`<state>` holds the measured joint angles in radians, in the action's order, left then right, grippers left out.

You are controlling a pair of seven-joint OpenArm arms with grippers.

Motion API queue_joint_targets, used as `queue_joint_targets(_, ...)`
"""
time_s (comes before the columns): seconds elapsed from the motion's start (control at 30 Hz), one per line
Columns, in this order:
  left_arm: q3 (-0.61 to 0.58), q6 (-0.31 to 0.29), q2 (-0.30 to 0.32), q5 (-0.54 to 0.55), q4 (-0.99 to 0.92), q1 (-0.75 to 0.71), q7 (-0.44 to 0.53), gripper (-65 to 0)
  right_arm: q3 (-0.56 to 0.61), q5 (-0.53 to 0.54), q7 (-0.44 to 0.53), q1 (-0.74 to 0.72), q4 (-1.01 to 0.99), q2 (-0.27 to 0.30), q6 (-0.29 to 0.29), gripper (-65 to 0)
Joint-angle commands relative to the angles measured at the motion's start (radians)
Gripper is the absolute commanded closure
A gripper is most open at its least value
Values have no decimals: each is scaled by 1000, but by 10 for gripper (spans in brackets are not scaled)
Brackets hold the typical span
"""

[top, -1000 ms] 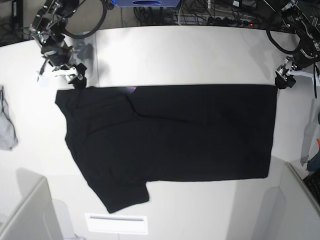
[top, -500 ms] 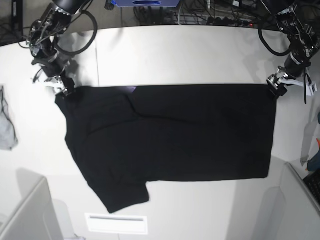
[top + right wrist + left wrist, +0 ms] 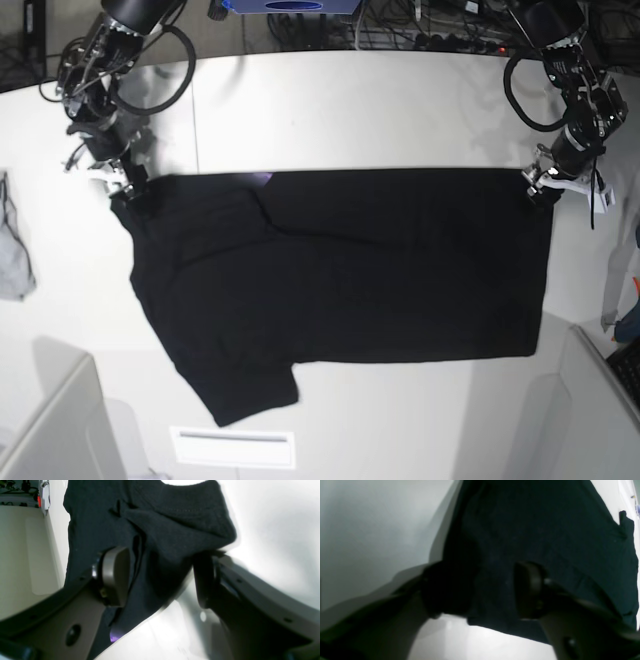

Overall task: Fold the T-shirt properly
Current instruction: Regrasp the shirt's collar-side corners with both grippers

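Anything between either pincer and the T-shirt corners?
Nothing visible. The left pincer straddles the T-shirt at one far corner, the right pincer straddles the other; only bare table lies around them.

Black arms, looped black cables; right pincer dark grey, rounded pads, screw holes.

The black T-shirt fills the middle of the white counter, so the widest bare stretch lies toward 12 o'clock, bounded at the far edge by cables and a blue box. At 9 o'clock a small grey cloth lies well apart from the shirt, with bare counter between. Toward 6 o'clock a narrow bare strip holds a white label. Grey partitions close the 7 and 5 o'clock corners. The left hand and right hand occupy the shirt's two far corners.
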<state>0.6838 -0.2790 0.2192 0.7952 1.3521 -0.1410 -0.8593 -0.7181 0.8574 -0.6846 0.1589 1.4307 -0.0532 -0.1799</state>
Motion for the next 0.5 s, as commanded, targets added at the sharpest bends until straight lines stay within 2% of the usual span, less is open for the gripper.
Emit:
queue_joint_targets(0.0, -2, 21, 1, -36, -23, -9, -70, -327, -7, -37, -28, 8, -5, 2, 30, -300)
queue_joint_targets(0.03, -2, 21, 4, -36, -33, -9, -70, -281, -7, -37, -27, 8, -5, 2, 30, -246)
queue_joint_targets(0.13, -2, 21, 9, -36, -39, -10, -71, -54, -7, -36, -27, 8, 0, 2, 24, -42)
queue_joint_targets(0.17, -2, 21, 9, -36, -39, -15, -73, 0, -8, -34, -27, 8, 2, 2, 24, 0)
queue_joint_targets(0.33, -5, 21, 13, -33, -35, -49, -77, 0, -8, -28, -34, 32, 12, 2, 24, 0)
queue_joint_targets(0.47, -8, 21, 29, -33, 57, -116, -77, 0, -2, -28, -36, 101, 114, -3, 24, 0)
